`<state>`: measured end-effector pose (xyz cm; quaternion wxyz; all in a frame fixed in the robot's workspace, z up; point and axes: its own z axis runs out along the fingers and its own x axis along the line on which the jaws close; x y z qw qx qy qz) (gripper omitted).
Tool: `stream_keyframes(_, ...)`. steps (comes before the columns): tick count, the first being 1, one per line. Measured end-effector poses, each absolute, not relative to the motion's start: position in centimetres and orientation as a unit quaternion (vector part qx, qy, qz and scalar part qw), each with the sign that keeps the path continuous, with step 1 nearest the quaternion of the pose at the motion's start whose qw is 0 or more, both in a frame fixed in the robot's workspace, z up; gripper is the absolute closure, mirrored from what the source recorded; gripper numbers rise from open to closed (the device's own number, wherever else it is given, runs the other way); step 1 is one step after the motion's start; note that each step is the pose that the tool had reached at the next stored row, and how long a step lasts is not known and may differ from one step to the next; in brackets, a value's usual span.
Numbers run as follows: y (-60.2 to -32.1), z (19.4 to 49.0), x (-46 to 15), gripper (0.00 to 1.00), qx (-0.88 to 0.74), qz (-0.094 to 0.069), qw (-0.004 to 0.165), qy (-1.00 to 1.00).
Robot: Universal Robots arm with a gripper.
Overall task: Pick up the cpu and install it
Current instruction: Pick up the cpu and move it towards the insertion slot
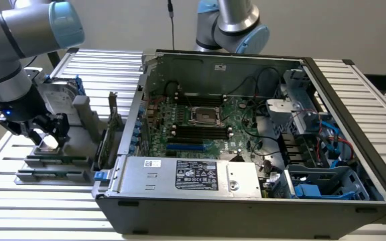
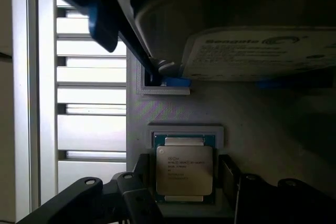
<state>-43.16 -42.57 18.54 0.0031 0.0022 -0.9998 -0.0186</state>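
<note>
Beside the computer case (image 1: 247,213), the spread end effector (image 1: 48,134) straddles the cpu (image 2: 184,169).

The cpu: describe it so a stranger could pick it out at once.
At the exterior view's left, beside the open computer case, a grey parts holder stands on the slatted table. The cpu lies flat in its small square recess, below the open gripper. It is a small silver-topped square chip, unlike the far larger hard drive beside it.

dim, perhaps backlit wrist view
</note>
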Motion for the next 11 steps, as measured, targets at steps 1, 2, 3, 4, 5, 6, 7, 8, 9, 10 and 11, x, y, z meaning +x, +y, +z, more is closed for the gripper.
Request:
stream_keyframes(1, -42.57, 18.54, -43.16, 0.36, 0.002, -0.019, 0.003, -1.0)
stream_keyframes(2, -42.57, 18.54, -43.16, 0.36, 0.002, -0.019, 0.003, -1.0)
stream_keyframes(3, -42.57, 18.54, -43.16, 0.36, 0.002, -0.019, 0.003, -1.0)
stream_keyframes(4, -42.57, 18.54, -43.16, 0.36, 0.002, -0.019, 0.003, -1.0)
stream_keyframes(5, -42.57, 18.54, -43.16, 0.36, 0.002, -0.019, 0.003, -1.0)
stream_keyframes(6, -42.57, 18.54, -43.16, 0.36, 0.002, -0.019, 0.003, -1.0)
stream_keyframes(7, -42.57, 18.54, -43.16, 0.36, 0.002, -0.019, 0.003, -1.0)
stream_keyframes(8, -42.57, 18.54, -43.15, 0.36, 0.002, -0.019, 0.003, -1.0)
stream_keyframes(9, -42.57, 18.54, -43.16, 0.36, 0.002, -0.019, 0.003, -1.0)
stream_keyframes(10, -42.57, 18.55, -43.15, 0.36, 0.002, -0.019, 0.003, -1.0)
stream_keyframes(11, -42.57, 18.55, -43.15, 0.36, 0.002, -0.019, 0.003, -1.0)
